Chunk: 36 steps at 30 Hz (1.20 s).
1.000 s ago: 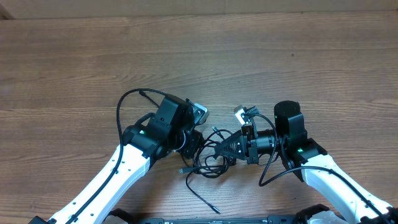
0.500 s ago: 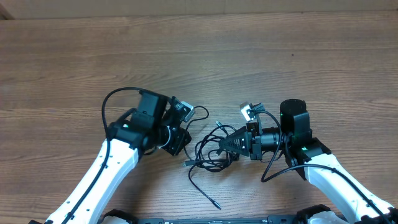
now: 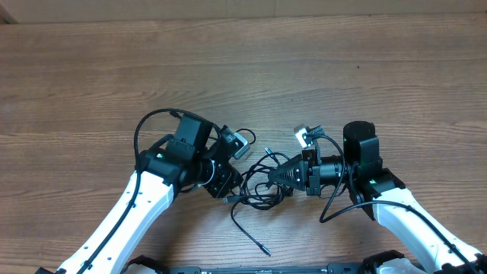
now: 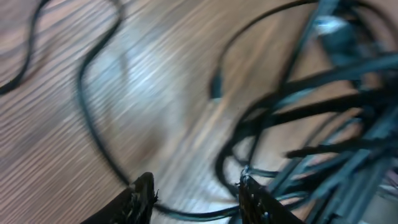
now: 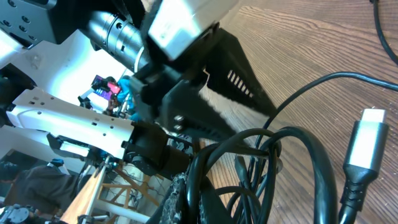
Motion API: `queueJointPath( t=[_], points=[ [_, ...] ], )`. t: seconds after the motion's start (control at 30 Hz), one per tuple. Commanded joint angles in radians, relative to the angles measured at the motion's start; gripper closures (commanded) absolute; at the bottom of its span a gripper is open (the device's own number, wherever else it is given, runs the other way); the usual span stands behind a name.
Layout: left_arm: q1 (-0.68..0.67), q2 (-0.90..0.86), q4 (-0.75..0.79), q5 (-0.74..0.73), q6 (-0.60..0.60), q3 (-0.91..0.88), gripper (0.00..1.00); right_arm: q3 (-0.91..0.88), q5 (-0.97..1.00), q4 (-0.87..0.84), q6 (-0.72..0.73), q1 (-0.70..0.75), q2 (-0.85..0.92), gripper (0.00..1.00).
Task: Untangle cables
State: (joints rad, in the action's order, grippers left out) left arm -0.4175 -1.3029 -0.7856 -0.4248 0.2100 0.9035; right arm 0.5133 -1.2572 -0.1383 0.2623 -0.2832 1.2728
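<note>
The cables [image 3: 255, 190] hung in one knot above the counter [image 3: 243, 68] between the arms, none yet freed, the right jaws pinching them and the left jaws spread just beside the knot.

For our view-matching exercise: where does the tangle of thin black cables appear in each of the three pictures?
Overhead: cable tangle sits low centre, between the arms.
Left wrist: the tangle fills the right half, blurred.
Right wrist: the tangle loops across the lower right.
Shared landmark: the wood-grain table.
</note>
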Motion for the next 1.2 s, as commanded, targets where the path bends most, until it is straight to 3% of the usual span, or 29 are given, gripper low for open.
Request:
queueJointPath(
  t=[0.0, 0.83, 1.17],
  points=[
    [-0.002, 0.007, 0.004, 0.121, -0.080, -0.005, 0.55, 0.004, -0.017, -0.004, -0.001, 0.004, -0.003, 0.96],
    [-0.068, 0.005, 0.019, 0.111, -0.108, -0.005, 0.55, 0.004, -0.017, -0.004, -0.001, 0.004, -0.003, 0.96],
    [-0.114, -0.084, 0.053, 0.110, -0.147, -0.006, 0.58, 0.004, -0.017, -0.004, -0.001, 0.004, -0.003, 0.96]
  ],
)
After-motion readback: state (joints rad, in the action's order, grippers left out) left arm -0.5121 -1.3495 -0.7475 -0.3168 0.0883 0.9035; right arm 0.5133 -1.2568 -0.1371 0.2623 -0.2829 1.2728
